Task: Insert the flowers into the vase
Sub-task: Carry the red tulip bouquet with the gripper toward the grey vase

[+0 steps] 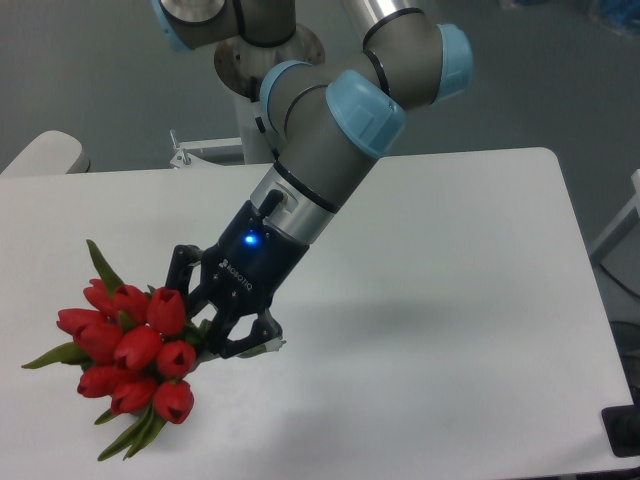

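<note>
The flowers (135, 348) are a tight bunch of red closed tulip buds with pointed green leaves, over the front left part of the white table (450, 300). The bunch lies tilted, blooms pointing left and toward the camera, with stem ends poking out to the right behind the fingers. My gripper (212, 328) is black, reaches down from the upper right and is shut on the stems just right of the blooms. The vase is out of view; I cannot tell whether it is under the bunch.
The arm's base (268, 50) stands at the table's back edge, with a small metal bracket (180, 155) beside it. A pale rounded object (45, 152) sits beyond the back left corner. A black item (624, 432) is at the front right edge.
</note>
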Motion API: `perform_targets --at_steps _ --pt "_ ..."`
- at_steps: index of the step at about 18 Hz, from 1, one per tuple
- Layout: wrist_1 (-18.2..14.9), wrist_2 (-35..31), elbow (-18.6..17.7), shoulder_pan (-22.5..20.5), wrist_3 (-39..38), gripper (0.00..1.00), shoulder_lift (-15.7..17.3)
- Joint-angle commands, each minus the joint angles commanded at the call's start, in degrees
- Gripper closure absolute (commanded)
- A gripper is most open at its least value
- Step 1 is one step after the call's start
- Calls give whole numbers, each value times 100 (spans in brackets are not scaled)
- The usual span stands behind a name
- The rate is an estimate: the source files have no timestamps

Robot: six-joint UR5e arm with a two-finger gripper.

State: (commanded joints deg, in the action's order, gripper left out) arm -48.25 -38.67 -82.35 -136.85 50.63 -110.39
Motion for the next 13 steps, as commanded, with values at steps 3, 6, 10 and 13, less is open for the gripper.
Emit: perform_targets --at_steps 3,6,10,13 --pt "254 9 -114 26 -61 63 0" --pt "255 26 -132 44 -79 63 0" --pt "273 26 -132 237 -70 63 0" --pt "273 26 -150 333 -149 63 0"
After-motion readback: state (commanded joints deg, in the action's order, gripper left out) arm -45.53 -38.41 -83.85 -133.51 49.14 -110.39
